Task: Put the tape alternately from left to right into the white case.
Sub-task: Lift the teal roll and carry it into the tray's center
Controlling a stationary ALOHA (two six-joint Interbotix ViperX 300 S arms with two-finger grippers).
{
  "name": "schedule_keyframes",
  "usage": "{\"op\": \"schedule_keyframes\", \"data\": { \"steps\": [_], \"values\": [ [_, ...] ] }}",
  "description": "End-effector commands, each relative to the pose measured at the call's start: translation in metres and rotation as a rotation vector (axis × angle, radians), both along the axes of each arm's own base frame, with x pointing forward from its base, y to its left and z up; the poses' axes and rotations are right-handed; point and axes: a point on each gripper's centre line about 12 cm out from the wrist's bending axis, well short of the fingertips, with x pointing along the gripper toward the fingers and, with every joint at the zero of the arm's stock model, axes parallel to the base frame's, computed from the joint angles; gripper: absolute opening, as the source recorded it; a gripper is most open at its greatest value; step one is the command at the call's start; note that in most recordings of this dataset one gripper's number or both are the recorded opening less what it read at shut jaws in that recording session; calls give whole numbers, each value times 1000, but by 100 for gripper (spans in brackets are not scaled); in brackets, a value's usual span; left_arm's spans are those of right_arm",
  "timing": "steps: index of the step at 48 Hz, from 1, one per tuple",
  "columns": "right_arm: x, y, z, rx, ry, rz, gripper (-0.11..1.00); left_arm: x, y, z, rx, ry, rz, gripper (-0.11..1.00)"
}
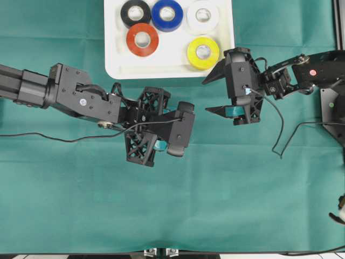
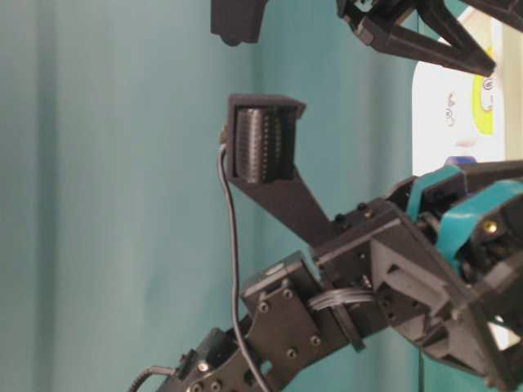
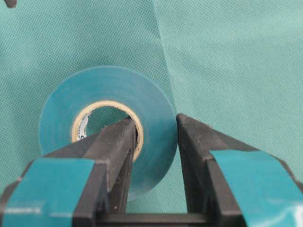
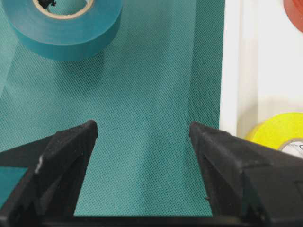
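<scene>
1. While it hangs above the green desk cloth, the teal tape roll is pinched through its wall by the left hand, clamped tight.
2. The right hand gapes wide, empty, beside the white case.
3. Inside sit black, blue, white, orange-red and yellow rolls.

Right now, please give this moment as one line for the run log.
left gripper: shut on teal tape, one finger in core | right gripper: open, empty | white case: five rolls inside | teal tape: above cloth
</scene>
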Motion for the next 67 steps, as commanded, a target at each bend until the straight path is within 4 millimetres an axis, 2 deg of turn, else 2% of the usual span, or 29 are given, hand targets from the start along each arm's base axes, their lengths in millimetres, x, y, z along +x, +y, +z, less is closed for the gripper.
{"op": "schedule_keyframes", "data": {
  "steps": [1, 8, 23, 37, 50, 61, 67],
  "values": [
    [2, 1, 8, 1, -31, 3, 86, -1, -2, 19, -3, -43, -7, -4],
    [3, 1, 9, 0, -32, 3, 86, -1, 2, 22, 2, -51, -8, -4],
    [3, 1, 9, 1, -33, 6, 86, -7, 23, 31, 34, -67, -5, -4],
    [2, 1, 8, 1, -31, 3, 86, -13, 54, 43, 72, -93, 17, -4],
    [3, 1, 9, 1, -32, 5, 86, -13, 85, 39, 126, -102, 25, -4],
    [3, 1, 9, 0, -32, 3, 86, -19, 125, 32, 155, -132, 95, -4],
    [2, 1, 8, 1, -31, 5, 86, -21, 139, 29, 164, -164, 128, -4]
  ]
}}
